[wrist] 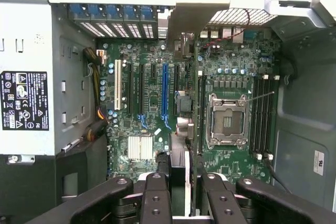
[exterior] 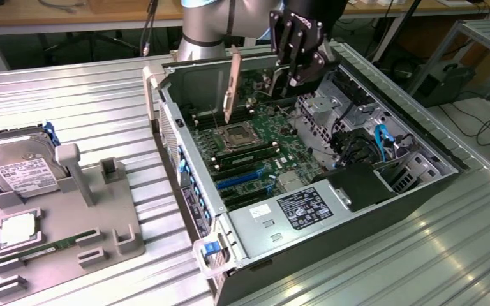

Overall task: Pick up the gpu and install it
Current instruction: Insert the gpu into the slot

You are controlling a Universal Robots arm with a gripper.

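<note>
So far, view by view:

Exterior view, gripper: the gripper [exterior: 289, 80] hangs over the open case [exterior: 415, 137], with its fingers partly closed on the top edge of the gpu [exterior: 267, 80].
Exterior view, gpu: it is up in the air, on its edge, above the board [exterior: 254, 143]. Its metal strip [exterior: 232, 86] points down, near the chip socket [exterior: 235, 134].
Exterior view, tray: the tray [exterior: 58, 248] on the exterior view's left holds the hard drive [exterior: 15, 169] and a thin green stick [exterior: 45, 250]. No gpu is there.
Wrist view, gripper: the gripper [wrist: 177, 198] fingers pinch the gpu [wrist: 189, 129], seen edge-on as a thin line running up to its metal strip [wrist: 181, 17].
Wrist view, slots: the blue slot [wrist: 165, 95] and white slot [wrist: 117, 85] are bare. The gpu hangs between the blue slot and the socket [wrist: 227, 120].
Done: picking up looks finished.
Left: the gpu does not seem to sit in any slot yet.
</note>
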